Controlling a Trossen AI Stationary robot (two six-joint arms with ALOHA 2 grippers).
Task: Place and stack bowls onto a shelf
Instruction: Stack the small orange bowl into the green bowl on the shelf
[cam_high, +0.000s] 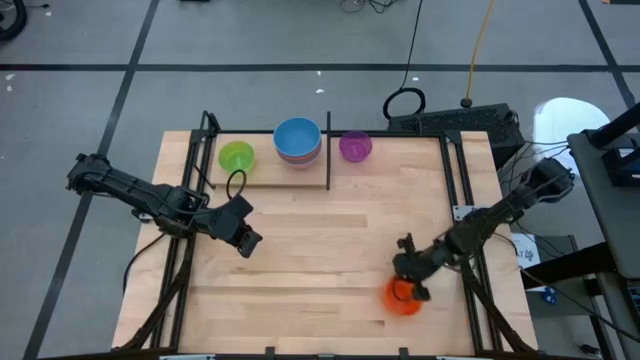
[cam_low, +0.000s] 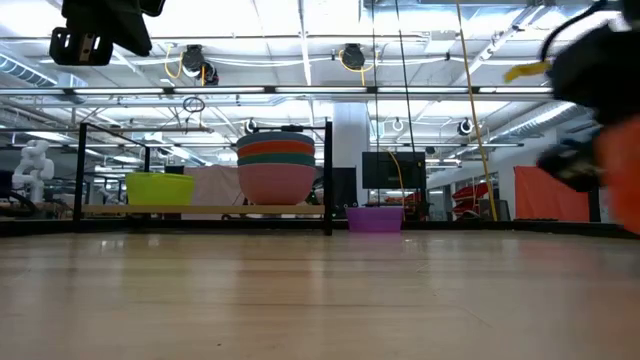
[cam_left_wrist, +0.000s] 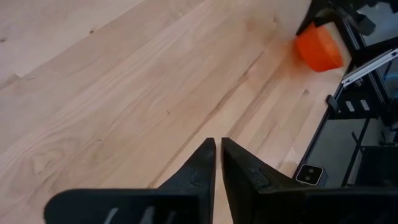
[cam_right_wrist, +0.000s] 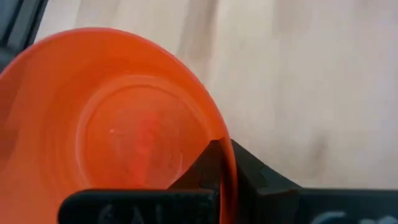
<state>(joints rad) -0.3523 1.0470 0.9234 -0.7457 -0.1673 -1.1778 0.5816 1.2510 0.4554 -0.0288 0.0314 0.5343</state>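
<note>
An orange bowl (cam_high: 403, 297) sits near the table's right near corner, in my right gripper (cam_right_wrist: 227, 168), which is shut on it. My left gripper (cam_left_wrist: 217, 155) is shut on nothing and hovers over the table's left middle (cam_high: 245, 238), high above the wood in the low view (cam_low: 95, 30). The shelf (cam_low: 210, 210) runs along the far edge. On its plank stand a green bowl (cam_high: 237, 156) and a stack of several bowls (cam_low: 275, 165) with blue on top (cam_high: 297, 140). A purple bowl (cam_high: 355, 147) rests on the tabletop just right of the shelf's black upright. My right gripper pinches the orange bowl's rim (cam_right_wrist: 225, 155), one finger (cam_right_wrist: 199, 171) inside the bowl and the other (cam_right_wrist: 261, 177) outside against its wall. The bowl's hollow faces the wrist camera. In the low view the bowl (cam_low: 620, 170) hangs blurred and looks clear of the table.
Black frame rails run along the table's left and right edges (cam_high: 458, 190). A wide stretch of bare wood (cam_high: 320, 240) lies between the two arms and the shelf. Cables and a dark box (cam_high: 455, 122) sit beyond the far right corner.
</note>
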